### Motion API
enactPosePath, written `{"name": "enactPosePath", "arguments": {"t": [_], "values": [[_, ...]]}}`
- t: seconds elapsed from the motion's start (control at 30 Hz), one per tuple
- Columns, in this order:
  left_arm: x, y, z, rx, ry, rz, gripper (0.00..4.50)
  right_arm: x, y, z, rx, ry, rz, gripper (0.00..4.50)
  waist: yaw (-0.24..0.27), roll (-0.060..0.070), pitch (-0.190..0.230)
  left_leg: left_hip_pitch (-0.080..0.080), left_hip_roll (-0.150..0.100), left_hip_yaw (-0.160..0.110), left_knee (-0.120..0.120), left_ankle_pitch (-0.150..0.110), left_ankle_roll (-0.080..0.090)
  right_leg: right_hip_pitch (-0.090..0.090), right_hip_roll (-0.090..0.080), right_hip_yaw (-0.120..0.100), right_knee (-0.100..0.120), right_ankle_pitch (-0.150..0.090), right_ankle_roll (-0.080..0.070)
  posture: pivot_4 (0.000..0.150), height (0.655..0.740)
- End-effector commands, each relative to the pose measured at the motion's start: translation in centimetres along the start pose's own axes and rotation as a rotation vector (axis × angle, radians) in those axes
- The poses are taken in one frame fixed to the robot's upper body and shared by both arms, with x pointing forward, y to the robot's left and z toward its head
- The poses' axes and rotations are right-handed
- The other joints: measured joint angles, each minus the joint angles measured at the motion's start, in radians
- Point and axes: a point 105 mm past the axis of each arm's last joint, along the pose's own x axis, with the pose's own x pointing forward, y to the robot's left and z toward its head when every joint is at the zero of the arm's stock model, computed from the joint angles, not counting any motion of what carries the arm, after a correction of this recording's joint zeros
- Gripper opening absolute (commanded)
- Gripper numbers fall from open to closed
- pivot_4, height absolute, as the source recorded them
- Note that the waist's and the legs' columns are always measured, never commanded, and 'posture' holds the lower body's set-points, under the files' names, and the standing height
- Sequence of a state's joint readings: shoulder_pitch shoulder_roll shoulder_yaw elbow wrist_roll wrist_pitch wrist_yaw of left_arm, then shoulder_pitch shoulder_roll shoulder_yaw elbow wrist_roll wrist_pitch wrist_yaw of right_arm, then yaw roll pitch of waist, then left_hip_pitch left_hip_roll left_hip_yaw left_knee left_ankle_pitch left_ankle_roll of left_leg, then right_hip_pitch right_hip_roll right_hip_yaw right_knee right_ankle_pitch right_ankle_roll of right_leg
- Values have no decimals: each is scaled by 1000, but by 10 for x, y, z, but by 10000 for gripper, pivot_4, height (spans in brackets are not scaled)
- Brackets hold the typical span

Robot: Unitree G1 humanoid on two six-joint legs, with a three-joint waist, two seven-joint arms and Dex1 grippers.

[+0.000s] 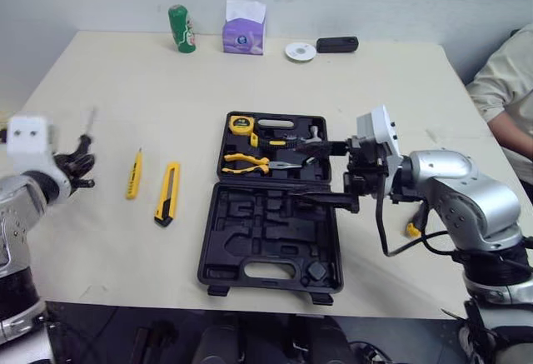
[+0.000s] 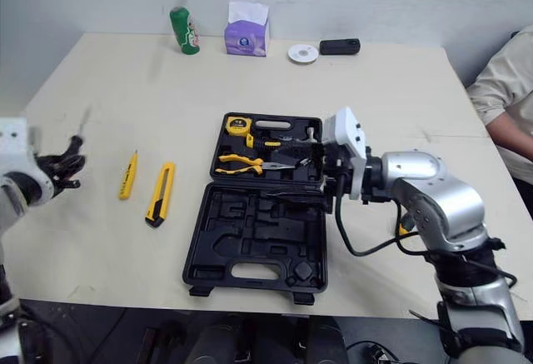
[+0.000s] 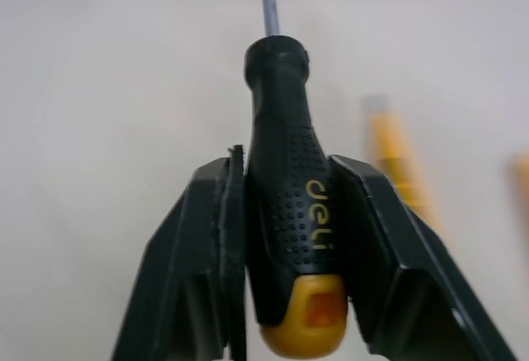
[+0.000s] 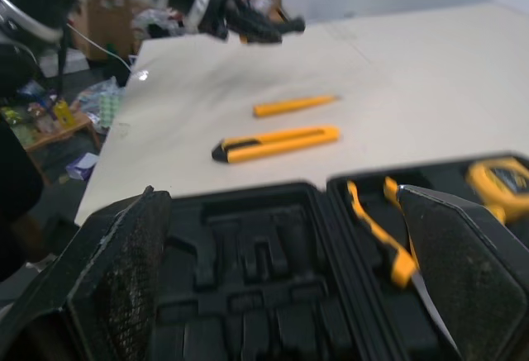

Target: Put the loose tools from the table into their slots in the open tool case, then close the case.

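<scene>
The black tool case (image 1: 271, 239) lies open in the middle of the table. Its far half holds a yellow tape measure (image 1: 241, 124) and yellow-handled pliers (image 1: 246, 162); the near half has bare moulded slots. My left gripper (image 1: 81, 164), at the table's left edge, is shut on a black screwdriver (image 3: 285, 196) with a yellow end cap, shaft pointing away. A yellow utility knife (image 1: 167, 193) and a thin yellow tool (image 1: 133, 174) lie left of the case. My right gripper (image 1: 329, 174) hovers open over the case's right edge, fingers (image 4: 124, 270) spread wide.
Along the far edge stand a green bottle (image 1: 181, 28), a purple tissue box (image 1: 243, 27), a white disc (image 1: 300, 51) and a black object (image 1: 336, 44). A person's sleeve (image 1: 504, 89) shows at the right. A small yellow item (image 1: 412, 229) lies under my right arm.
</scene>
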State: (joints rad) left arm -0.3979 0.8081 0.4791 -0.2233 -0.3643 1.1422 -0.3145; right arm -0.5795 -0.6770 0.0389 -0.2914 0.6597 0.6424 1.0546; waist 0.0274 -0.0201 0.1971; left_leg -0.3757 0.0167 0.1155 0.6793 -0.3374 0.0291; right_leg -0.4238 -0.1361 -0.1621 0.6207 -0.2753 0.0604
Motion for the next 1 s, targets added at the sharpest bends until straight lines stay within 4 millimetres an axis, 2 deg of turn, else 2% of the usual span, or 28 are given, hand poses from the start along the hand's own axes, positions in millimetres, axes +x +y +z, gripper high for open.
{"name": "enactPosePath", "arguments": {"t": [0.03,0.13,0.33,0.5,0.63,0.83,1.0], "values": [[-13,-78,32,197,-54,-481,11121,-23,7,3,-16,28,-55,45000,-4,1,0,0,0,0,0,0,1,0,0,0,-1,0,1,1500,7278],[-26,-119,33,333,-25,-742,11121,-34,10,-3,6,66,-90,45000,-8,2,1,0,0,1,-1,1,4,0,1,0,-2,1,1,1500,7278],[-27,-170,33,528,60,-1039,11121,-45,19,-14,24,130,-145,45000,-7,5,3,0,2,5,0,4,4,-1,5,2,-1,0,0,1500,7278],[-19,-182,27,692,189,-1150,11121,-49,24,-18,25,150,-180,45000,-4,5,3,0,2,6,1,4,4,-2,6,3,-1,0,-1,1500,7278],[-9,-188,25,801,279,-1204,11121,-50,29,-30,24,210,-207,45000,-1,5,3,-2,2,6,1,4,5,-3,8,3,1,0,-1,1500,7278],[7,-203,31,857,253,-1235,11121,-50,34,-35,31,218,-234,45000,-1,4,3,-3,1,6,3,6,9,-4,7,3,1,1,1,1500,7278],[11,-208,26,903,253,-1270,11121,-56,39,-44,53,267,-250,45000,-3,4,3,-6,1,5,3,6,9,-5,7,2,1,1,2,1500,7278]]}}
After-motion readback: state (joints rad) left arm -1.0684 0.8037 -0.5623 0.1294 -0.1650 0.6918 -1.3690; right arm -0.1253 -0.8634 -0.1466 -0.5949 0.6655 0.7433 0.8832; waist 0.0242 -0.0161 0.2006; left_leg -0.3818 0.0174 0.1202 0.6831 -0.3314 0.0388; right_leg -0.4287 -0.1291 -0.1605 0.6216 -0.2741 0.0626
